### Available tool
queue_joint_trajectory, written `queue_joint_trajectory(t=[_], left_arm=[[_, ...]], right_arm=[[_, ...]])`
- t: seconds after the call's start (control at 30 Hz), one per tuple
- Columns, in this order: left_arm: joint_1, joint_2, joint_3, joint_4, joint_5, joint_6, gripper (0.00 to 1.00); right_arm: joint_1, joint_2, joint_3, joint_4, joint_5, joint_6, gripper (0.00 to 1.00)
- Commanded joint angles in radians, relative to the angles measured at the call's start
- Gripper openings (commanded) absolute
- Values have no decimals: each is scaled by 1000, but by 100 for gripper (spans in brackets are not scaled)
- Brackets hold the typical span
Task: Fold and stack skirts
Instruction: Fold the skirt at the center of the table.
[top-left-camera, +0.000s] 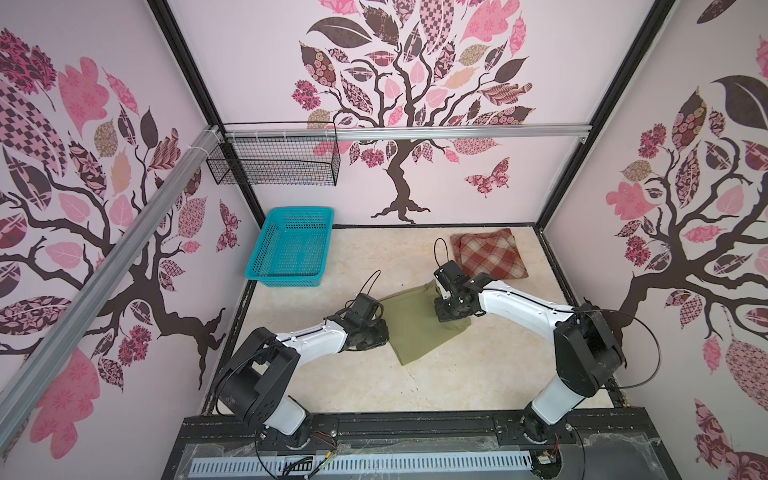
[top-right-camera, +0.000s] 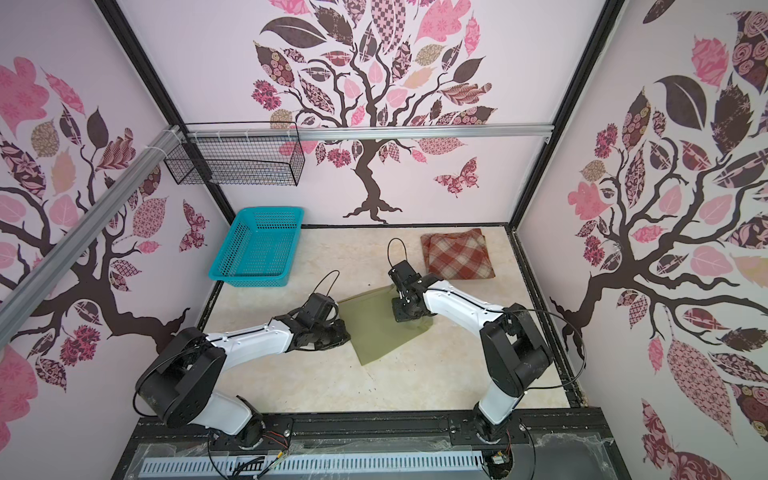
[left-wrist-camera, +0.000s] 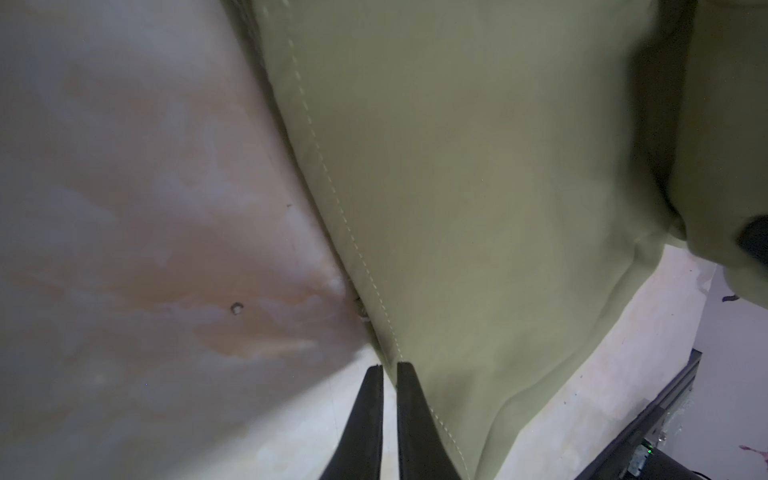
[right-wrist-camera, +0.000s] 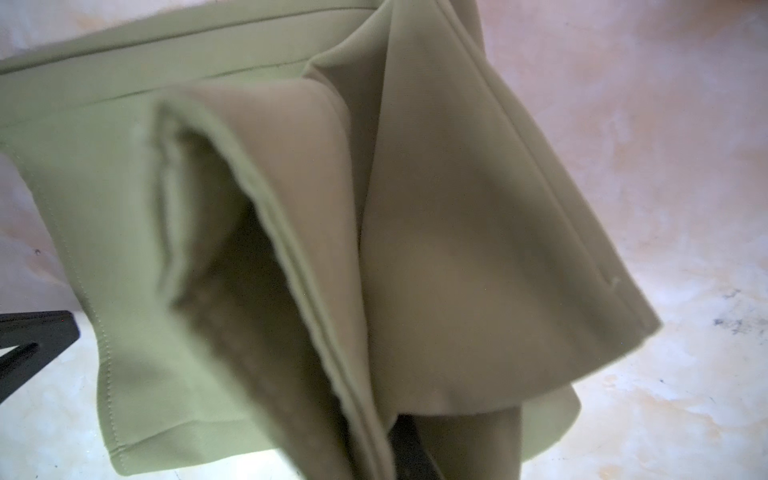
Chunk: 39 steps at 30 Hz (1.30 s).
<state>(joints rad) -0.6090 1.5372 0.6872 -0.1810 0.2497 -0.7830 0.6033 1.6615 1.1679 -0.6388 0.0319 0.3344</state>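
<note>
The olive-green skirt (top-left-camera: 415, 328) lies mid-table on the marbled tabletop (top-left-camera: 374, 395) between the two arms, partly folded, with one side raised off the surface. The plaid skirt (top-left-camera: 490, 253) sits folded at the far right, well apart from the turquoise basket (top-left-camera: 291, 249) at the far left. The left gripper (left-wrist-camera: 390, 368) has its jaws nearly together at the skirt's stitched hem (left-wrist-camera: 332, 183), and the edge runs into the narrow gap, so it appears to pinch that hem low against the table. The right gripper (top-left-camera: 446, 318) is closed on the opposite side of the same skirt; its wrist view shows several layers draped in loose folds around a dark finger. The olive cloth looks light, soft and smooth, holding a rounded crease rather than a sharp one, so it will likely sag and slide if held by one layer. The firmer doubled hem and the corners seem the best places to grip. The plaid looks thicker and heavier, a steady base for stacking.
</note>
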Motion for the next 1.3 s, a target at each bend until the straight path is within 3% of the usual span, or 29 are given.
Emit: queue_joint_trajectory(t=[0.0,0.57,0.8,1.27], left_arm=[[0,22,46,40,8,36,12],[-73,81,-67,151,13,-28,11],[-74,77,-82,163,13,-33,11],[-74,-105,-127,68,-4,-32,12]], right_arm=[[22,-35,54,-48,22,15,0],[125,30,227,-165,100,67,2],[183,63,239,-143,71,105,3],[206,109,178,-30,65,170,2]])
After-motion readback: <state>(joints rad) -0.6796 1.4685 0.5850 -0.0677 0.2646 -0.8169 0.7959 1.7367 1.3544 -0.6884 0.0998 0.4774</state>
